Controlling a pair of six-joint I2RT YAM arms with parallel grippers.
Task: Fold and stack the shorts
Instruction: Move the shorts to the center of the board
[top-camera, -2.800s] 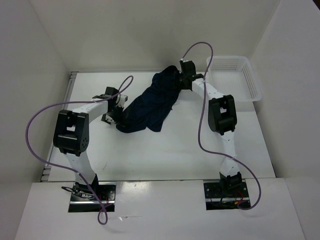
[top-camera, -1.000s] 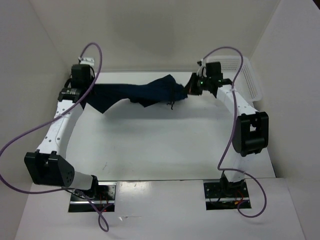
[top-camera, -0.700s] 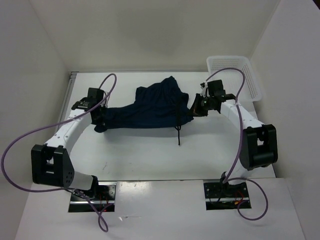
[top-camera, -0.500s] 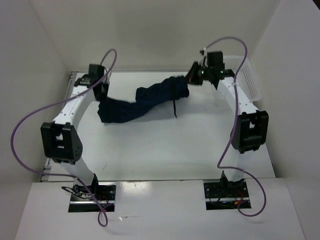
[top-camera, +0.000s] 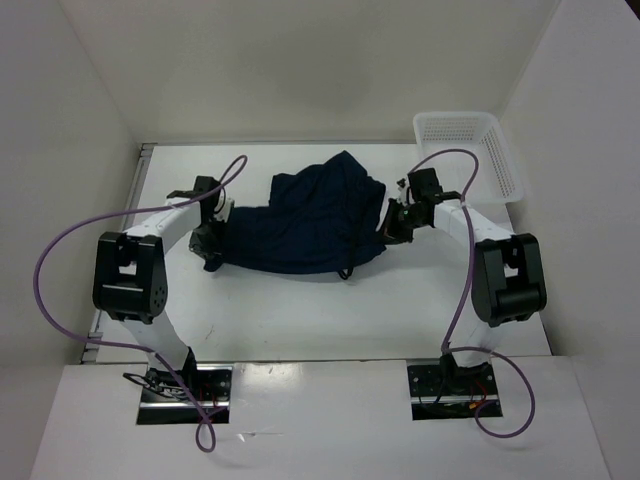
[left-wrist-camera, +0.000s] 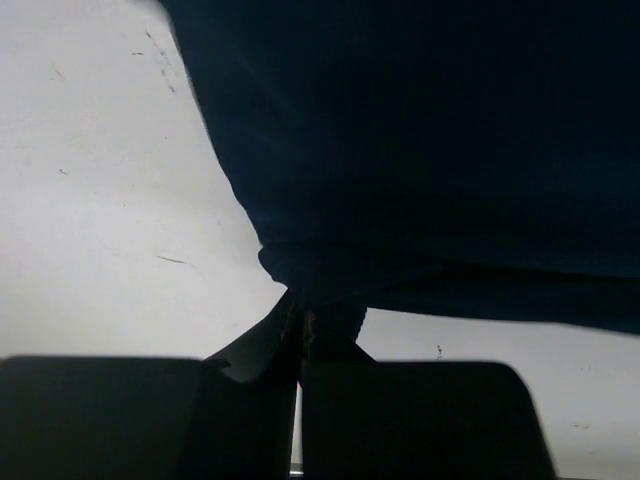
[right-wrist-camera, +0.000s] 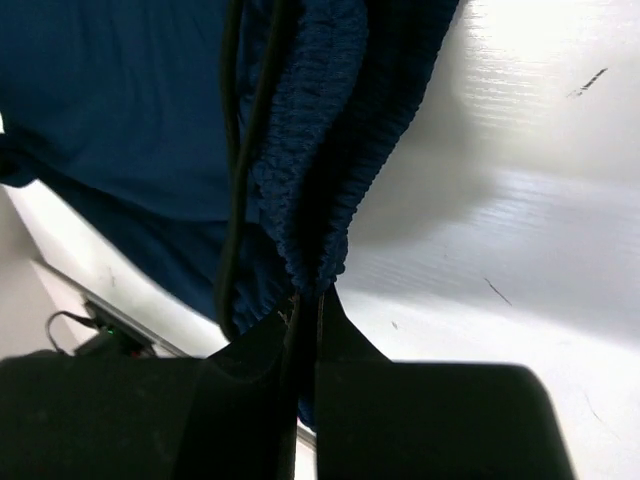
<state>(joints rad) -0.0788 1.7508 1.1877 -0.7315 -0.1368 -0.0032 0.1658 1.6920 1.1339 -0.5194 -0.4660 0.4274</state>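
- The left arm (top-camera: 165, 221) and right arm (top-camera: 469, 224) are showing white links and boxy black joints.
- A purple cable (top-camera: 40, 275) is trailing along each.

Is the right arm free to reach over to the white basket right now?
Probably, but not freely. The right arm has its jaws shut on the waistband of the shorts, so reaching would drag them along. Otherwise the basket sits close beside it with nothing between.

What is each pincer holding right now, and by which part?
Both hold the shorts: the left pincer pinches a bunched fabric edge, the right pincer the ribbed elastic waistband.
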